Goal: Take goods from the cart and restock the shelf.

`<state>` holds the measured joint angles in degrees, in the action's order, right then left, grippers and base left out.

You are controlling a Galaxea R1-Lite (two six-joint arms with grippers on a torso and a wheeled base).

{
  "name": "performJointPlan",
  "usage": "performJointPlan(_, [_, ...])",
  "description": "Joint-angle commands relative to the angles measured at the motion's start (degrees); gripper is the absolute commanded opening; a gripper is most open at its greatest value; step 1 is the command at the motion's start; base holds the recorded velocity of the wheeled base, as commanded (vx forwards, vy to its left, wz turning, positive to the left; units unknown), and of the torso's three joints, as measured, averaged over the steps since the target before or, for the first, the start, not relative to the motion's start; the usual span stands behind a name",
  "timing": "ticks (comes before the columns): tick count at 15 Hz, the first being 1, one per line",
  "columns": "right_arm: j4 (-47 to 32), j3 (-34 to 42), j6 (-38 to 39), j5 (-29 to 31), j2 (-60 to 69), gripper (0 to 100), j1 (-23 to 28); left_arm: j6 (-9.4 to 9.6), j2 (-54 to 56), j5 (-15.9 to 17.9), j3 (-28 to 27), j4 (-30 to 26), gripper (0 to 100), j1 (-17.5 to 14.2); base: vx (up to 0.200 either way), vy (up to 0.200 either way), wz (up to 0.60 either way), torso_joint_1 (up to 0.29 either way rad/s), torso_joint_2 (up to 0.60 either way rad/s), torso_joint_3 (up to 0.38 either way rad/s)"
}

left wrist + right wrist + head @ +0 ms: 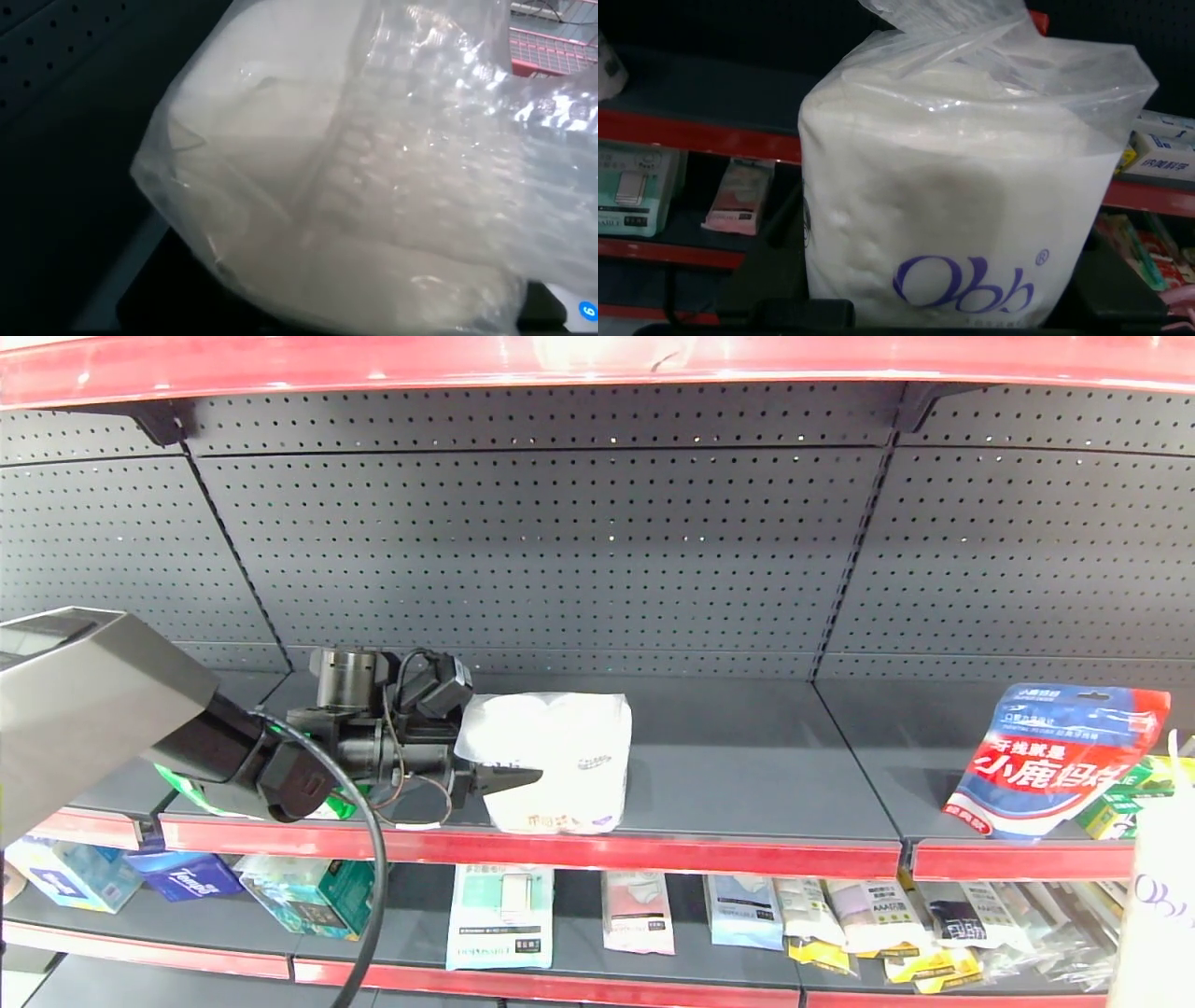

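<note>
A white pack of paper rolls (560, 756) in clear plastic rests near the front of the grey shelf (747, 775), left of centre. My left gripper (519, 773) comes in from the left and is shut on that pack, one dark finger lying across its near face. The left wrist view has the pack's crinkled wrap (374, 177) right up against the camera. A second white roll pack (957, 205) with purple print stands in my right gripper (948, 308), which is shut on its lower part. That second pack (1158, 905) rises at the lower right edge of the head view.
A blue, red and white pouch (1055, 761) leans at the shelf's right end beside green boxes (1125, 793). A green packet (191, 791) lies under my left arm. The red shelf lip (653, 851) runs along the front. Packets and boxes (499, 915) fill the lower shelf.
</note>
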<state>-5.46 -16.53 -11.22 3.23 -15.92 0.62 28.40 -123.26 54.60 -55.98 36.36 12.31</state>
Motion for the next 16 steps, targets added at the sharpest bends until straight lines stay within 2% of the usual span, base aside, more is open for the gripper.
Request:
performJointPlan(1, [0.0,0.0,0.0,0.0,0.0,0,0.0,0.07,-0.1,-0.1,-0.2,-0.1,0,-0.1,0.000,0.000,0.00,0.000,0.00,0.000])
performJointPlan(12, [0.0,-0.3,0.0,0.0,0.2,0,0.0,0.07,-0.1,-1.1,-0.2,-0.2,0,0.1,0.000,0.000,0.00,0.000,0.00,0.000])
performJointPlan(15, [0.0,-0.3,0.0,0.1,0.2,0,0.1,1.04,-0.3,-1.3,-0.3,-0.1,0,0.1,0.000,0.000,0.00,0.000,0.00,0.000])
performJointPlan(16, [0.0,-0.3,0.0,0.1,0.2,0,0.0,1.13,-0.3,-1.3,-0.2,-0.1,100,0.1,0.000,0.000,0.00,0.000,0.00,0.000])
